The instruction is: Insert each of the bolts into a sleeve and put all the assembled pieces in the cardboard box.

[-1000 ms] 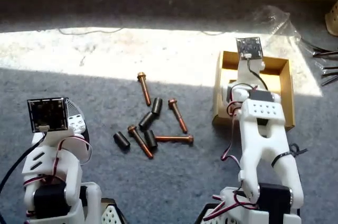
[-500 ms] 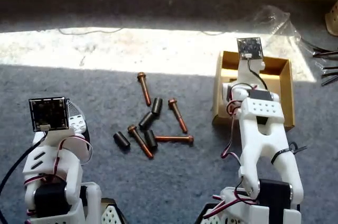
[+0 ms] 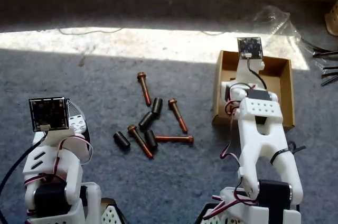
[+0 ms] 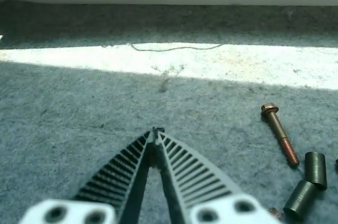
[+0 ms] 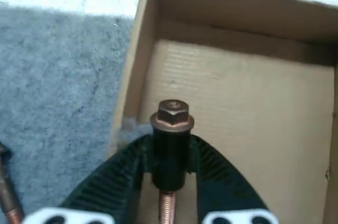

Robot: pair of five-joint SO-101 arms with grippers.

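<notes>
My right gripper [image 5: 170,155] is shut on an assembled bolt and sleeve [image 5: 170,150], copper head up, held over the near-left part of the cardboard box [image 5: 248,108]. In the high view that arm [image 3: 261,129] stretches over the box [image 3: 282,84]. Several loose copper bolts [image 3: 143,87] and dark sleeves [image 3: 156,105] lie on the grey carpet mid-scene. My left gripper [image 4: 155,138] is shut and empty above bare carpet, with a bolt [image 4: 280,134] and two sleeves [image 4: 315,169] off to one side.
A sunlit band crosses the carpet [image 3: 105,49] behind the parts. A clear plastic bag [image 3: 274,20] and dark tools [image 3: 325,68] lie beyond and beside the box at the far right.
The right arm has stayed almost in place over the box with its assembled piece. The left arm and loose parts have not moved.
</notes>
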